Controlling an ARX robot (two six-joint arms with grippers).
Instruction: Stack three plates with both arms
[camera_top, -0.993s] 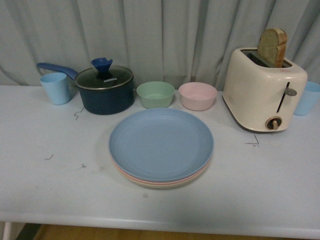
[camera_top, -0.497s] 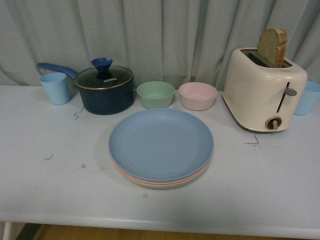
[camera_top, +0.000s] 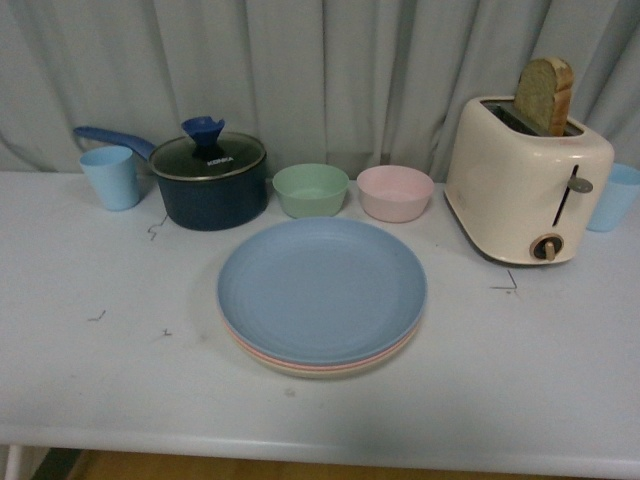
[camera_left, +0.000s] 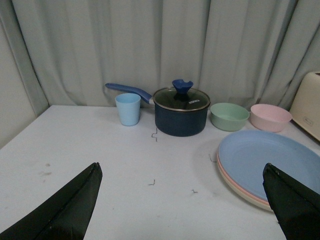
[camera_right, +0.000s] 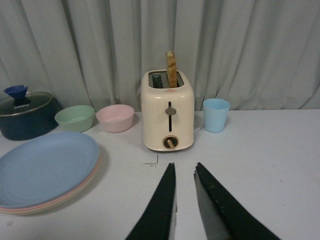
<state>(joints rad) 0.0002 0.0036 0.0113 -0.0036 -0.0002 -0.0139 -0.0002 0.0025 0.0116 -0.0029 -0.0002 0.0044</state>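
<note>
The three plates stand in one stack at the table's middle: the light blue plate (camera_top: 322, 287) on top, the pink plate's rim (camera_top: 262, 353) under it and the beige plate's rim (camera_top: 320, 372) at the bottom. Neither arm shows in the front view. In the left wrist view my left gripper (camera_left: 182, 167) is open, empty, and held back from the stack (camera_left: 272, 160), which lies off to one side. In the right wrist view my right gripper (camera_right: 184, 165) is slightly open and empty, well short of the toaster, with the stack (camera_right: 45, 167) off to its side.
Behind the stack stand a green bowl (camera_top: 311, 189) and a pink bowl (camera_top: 395, 192). A dark lidded saucepan (camera_top: 209, 180) and a light blue cup (camera_top: 111, 176) are at the back left. A cream toaster (camera_top: 527, 178) holding a bread slice and another blue cup (camera_top: 613, 197) are at the right.
</note>
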